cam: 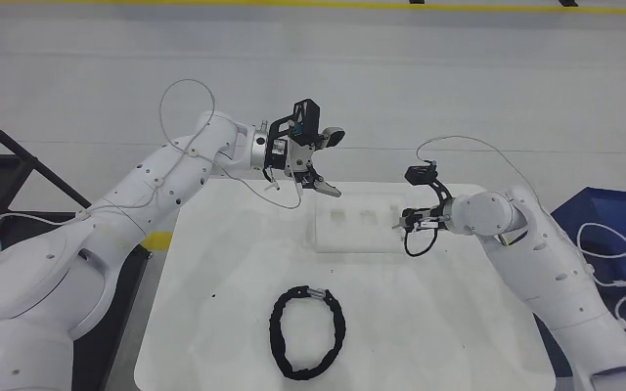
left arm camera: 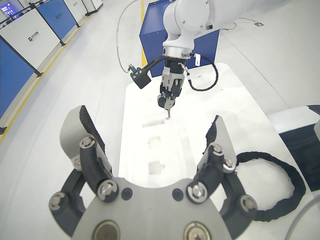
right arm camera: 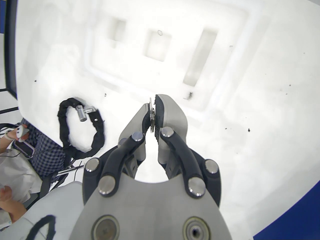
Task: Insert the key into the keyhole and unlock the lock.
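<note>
hanging over the far edge of the counter (cam: pixel 215 293), a little left of its middle, the left jaws stand wide open with nothing between them; their ribbed dark pads (left arm camera: pixel 91 126) are spread well apart. they are above the left end of a white foam tray (cam: pixel 357 238) and do not touch it. near the front edge, about midway along the counter, lies the lock (cam: pixel 308 332): a black fabric-sleeved loop lying flat, closed by a silver cylinder (cam: pixel 315 292) on the side that faces the tray. lock and tray are apart, with bare counter between them. the tray sits toward the far edge, right of the middle, with three shallow recesses in a row, the rightmost a long slot (right arm camera: pixel 200 58). at the tray's right end the right jaws are closed on the key (right arm camera: pixel 151 116), gripping its flat metal head, with the blade (left arm camera: pixel 169 113) pointing down at the tray beside the long slot. whether the tip touches the foam cannot be told. the key is well apart from the lock.
</note>
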### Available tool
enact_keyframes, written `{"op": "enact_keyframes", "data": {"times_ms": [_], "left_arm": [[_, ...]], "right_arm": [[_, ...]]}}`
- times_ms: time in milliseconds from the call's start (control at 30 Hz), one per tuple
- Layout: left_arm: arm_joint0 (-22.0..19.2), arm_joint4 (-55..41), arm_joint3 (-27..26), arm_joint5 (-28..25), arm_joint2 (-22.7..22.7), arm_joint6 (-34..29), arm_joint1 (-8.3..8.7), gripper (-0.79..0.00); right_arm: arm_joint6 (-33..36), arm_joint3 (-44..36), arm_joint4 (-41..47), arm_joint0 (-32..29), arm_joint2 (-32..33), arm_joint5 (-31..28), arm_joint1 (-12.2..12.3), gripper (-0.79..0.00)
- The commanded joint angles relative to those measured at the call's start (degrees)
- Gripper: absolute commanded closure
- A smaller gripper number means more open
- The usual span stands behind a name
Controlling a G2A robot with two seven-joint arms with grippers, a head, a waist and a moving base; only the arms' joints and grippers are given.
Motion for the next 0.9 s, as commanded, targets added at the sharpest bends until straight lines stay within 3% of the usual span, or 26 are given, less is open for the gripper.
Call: {"op": "enact_keyframes", "data": {"times_ms": [0,133,533,867], "left_arm": [[0.00,0.00,0.00,0.00,0.00,0.00,0.00,-0.785],[0.00,0.00,0.00,0.00,0.00,0.00,0.00,-0.785],[0.00,0.00,0.00,0.00,0.00,0.00,0.00,-0.785],[0.00,0.00,0.00,0.00,0.00,0.00,0.00,-0.785]], "right_arm": [[0.82,-2.22,4.09,-1.30,2.14,-1.85,0.37,0.000],[3.96,-4.48,11.96,-3.40,6.81,-6.56,1.32,0.000],[7.50,-7.41,28.03,-8.77,17.44,-13.59,3.37,0.000],[5.91,-5.17,30.59,-9.21,18.69,-14.24,3.55,0.000]]}}
